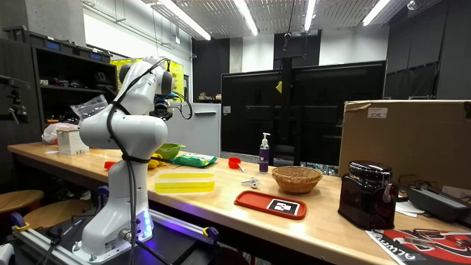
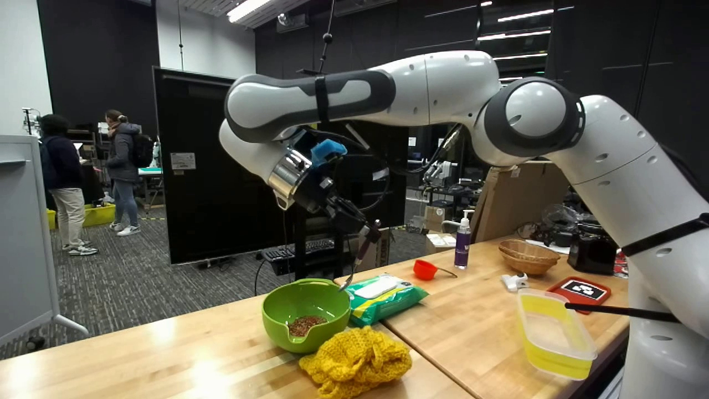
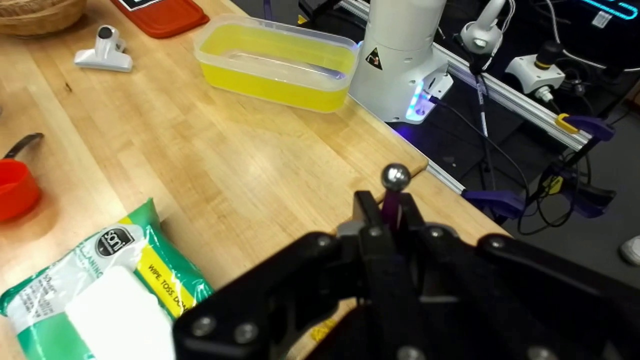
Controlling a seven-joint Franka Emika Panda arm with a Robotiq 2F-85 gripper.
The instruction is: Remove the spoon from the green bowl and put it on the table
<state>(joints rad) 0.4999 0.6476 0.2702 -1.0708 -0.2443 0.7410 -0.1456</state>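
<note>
The gripper (image 3: 390, 212) is narrowed onto the spoon (image 2: 363, 252), pinching its dark purple handle; in the wrist view the handle's silver ball end juts out past the 2 fingertips. The spoon is held at a tilt with its metal head lowest, and in an exterior view that head shows at the rim of the green bowl (image 2: 282, 330), on the side facing the wipes pack (image 2: 388, 296); whether it touches rim or pack, I cannot tell. The bowl stands upright on the table (image 2: 99, 366), reddish-brown grains (image 2: 306, 325) lying at its bottom. A mustard knitted cloth (image 2: 360, 363) lies crumpled just beside it. Farther along the tabletop are a red measuring cup (image 2: 425, 270), a purple-labelled pump bottle (image 2: 462, 249), a woven basket (image 1: 296, 186), a clip (image 3: 104, 55) and a red tray (image 1: 250, 202). A yellow container (image 3: 272, 92) with a clear rim sits near the arm's base (image 3: 407, 55). In an exterior view 2 people (image 2: 124, 160) stand in the background.
</note>
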